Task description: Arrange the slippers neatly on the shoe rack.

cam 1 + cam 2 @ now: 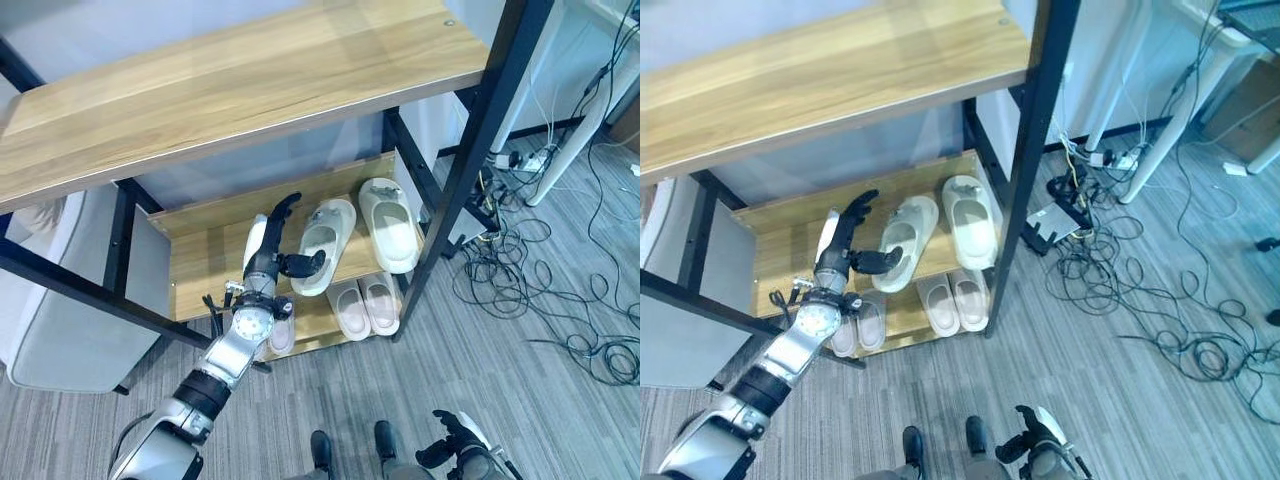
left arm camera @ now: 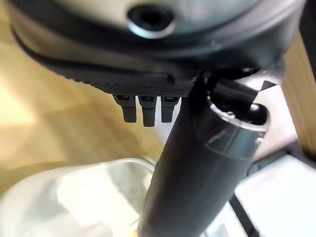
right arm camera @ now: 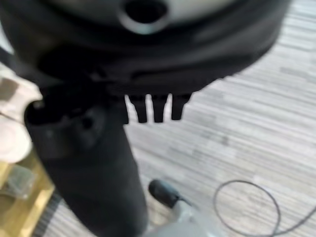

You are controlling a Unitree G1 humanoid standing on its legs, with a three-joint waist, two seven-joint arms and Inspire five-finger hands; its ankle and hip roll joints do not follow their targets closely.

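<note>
On the middle wooden shelf (image 1: 200, 245) of the black-framed shoe rack, two cream foam slippers (image 1: 326, 243) lie side by side. The left hand (image 1: 268, 250) reaches in just left of them, fingers straight, thumb over the nearer slipper's opening. The right hand (image 1: 452, 438) hangs low over grey floor, fingers relaxed.

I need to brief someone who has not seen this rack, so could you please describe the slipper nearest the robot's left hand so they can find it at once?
Start at the wooden shoe rack with its black frame and go to the middle shelf, under the big top board. Two pale slippers lie there; the one meant is the left slipper, beside the left hand, whose thumb reaches towards its heel. Unlike the right slipper, it lies tilted.
</note>
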